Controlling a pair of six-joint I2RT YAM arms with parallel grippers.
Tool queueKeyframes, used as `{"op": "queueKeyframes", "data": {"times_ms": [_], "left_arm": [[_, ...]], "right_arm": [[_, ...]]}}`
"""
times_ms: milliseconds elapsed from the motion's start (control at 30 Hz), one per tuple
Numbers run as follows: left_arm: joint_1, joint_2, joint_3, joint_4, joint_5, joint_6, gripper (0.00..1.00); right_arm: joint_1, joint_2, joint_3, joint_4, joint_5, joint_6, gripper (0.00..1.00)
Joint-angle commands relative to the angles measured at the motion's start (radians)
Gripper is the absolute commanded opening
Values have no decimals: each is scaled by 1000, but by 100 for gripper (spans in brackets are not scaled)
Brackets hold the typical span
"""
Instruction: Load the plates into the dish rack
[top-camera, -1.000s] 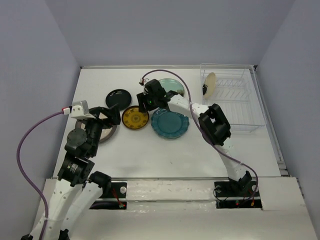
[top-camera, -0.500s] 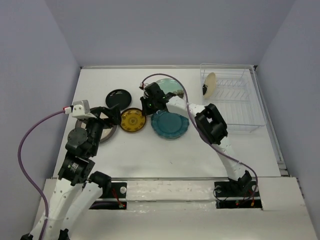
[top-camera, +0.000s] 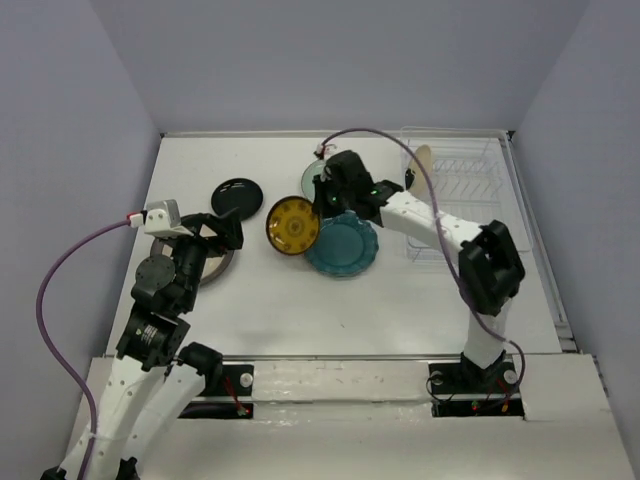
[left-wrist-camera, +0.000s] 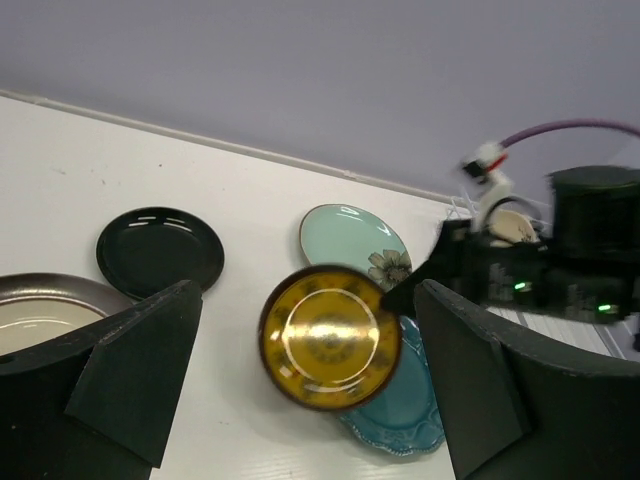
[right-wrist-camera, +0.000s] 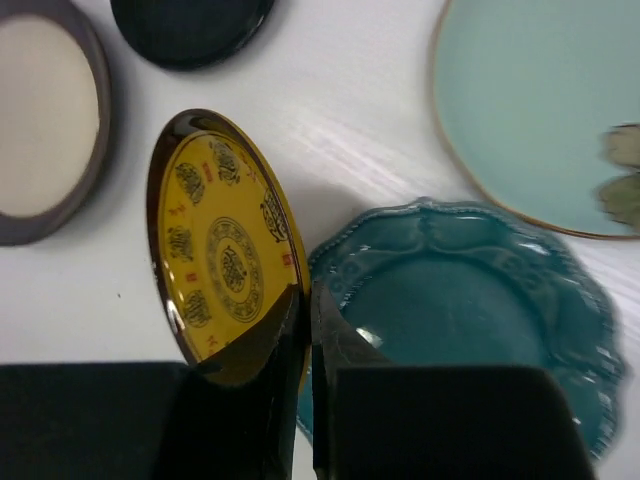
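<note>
Above the tabletop (top-camera: 300, 310), right end effector (right-wrist-camera: 306, 318) pinches the amber plate (top-camera: 293, 226) by its rim alone, so it may slip onto the teal plate (top-camera: 345, 248) at 4 o'clock.

A: How much of the grey-rimmed plate (top-camera: 222, 266) shows from above?
B: A sliver; the left arm (top-camera: 165, 290) hides the rest, and the right wrist view's left edge cuts it.
A: The mint plate (right-wrist-camera: 530, 100)?
B: Cropped top and right there, its flower (right-wrist-camera: 625, 172) a blur.
A: The amber plate (right-wrist-camera: 225, 260)?
B: Its lower rim vanishes behind the right gripper (right-wrist-camera: 306, 300).
A: The rack (top-camera: 495, 235)?
B: Its clear dividers (top-camera: 470, 185) are too faint to count.
</note>
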Motion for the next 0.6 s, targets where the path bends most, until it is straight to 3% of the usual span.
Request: {"op": "queueKeyframes", "data": {"times_ms": [0, 100, 267, 433, 567], "left_arm": [[-1, -3, 34, 33, 10, 15, 99], [-1, -8, 39, 32, 32, 15, 99], [0, -23, 40, 34, 50, 12, 99], [-1, -28, 39, 36, 63, 10, 99], [-3, -28, 40, 37, 73, 10, 99]], "right_arm": [[-147, -302, -71, 157, 252, 16, 7], [-282, -432, -111, 143, 484, -2, 7], [-511, -462, -81, 129, 780, -100, 7], [-632, -378, -12, 135, 900, -201, 7], [-642, -284, 48, 135, 917, -275, 7]]}}
